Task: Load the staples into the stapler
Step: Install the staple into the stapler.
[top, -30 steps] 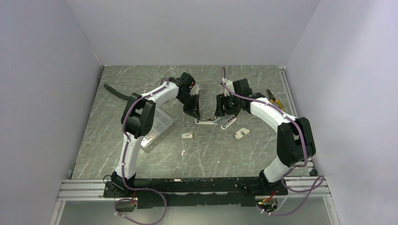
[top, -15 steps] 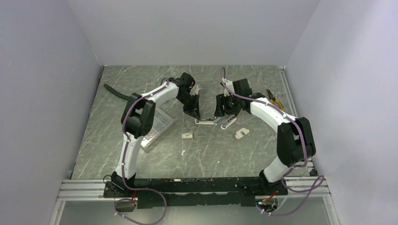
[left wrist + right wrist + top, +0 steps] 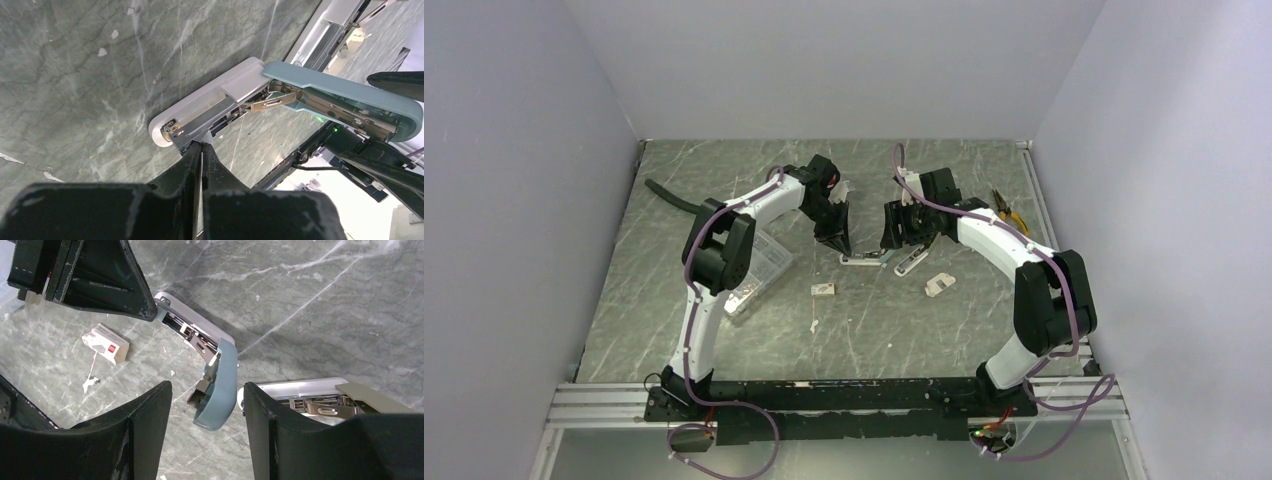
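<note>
1 white staple box (image 3: 823,289) lies on the surface (image 3: 724,350), nearer than the 2 staplers: a teal stapler (image 3: 340,97) and a grey stapler (image 3: 300,389). The left hand (image 3: 201,145), pinched closed on a small strip of staples, touches the teal one's base end; the right hand (image 3: 206,395) gapes wide astride its lid.

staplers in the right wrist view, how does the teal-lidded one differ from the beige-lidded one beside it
Lid colour: the teal-lidded white stapler against the beige-lidded white stapler. Handling: the teal one's lid sits between the fingers of the open right gripper, with the shut left gripper at its front end; the beige one lies outside that grip. Both lie on the grey marble table with lids swung open.
</note>
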Controlling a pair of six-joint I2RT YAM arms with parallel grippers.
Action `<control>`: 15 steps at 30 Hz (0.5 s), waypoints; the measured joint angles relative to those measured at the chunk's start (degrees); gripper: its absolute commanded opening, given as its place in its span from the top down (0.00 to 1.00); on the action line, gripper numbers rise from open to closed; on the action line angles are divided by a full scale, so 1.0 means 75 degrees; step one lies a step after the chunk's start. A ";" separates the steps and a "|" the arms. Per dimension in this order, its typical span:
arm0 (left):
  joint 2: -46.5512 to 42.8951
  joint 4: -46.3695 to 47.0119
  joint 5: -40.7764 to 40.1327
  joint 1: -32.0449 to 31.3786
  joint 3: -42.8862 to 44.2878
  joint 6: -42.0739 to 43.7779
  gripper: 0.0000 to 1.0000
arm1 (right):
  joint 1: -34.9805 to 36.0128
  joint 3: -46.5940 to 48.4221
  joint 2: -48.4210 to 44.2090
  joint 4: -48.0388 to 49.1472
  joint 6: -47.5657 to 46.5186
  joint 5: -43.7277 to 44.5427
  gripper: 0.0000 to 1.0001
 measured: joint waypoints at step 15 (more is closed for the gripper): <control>0.0000 -0.0006 -0.0023 0.0000 0.0000 0.0006 0.85 | 0.0000 -0.0003 0.0000 0.0026 0.0000 0.0000 0.42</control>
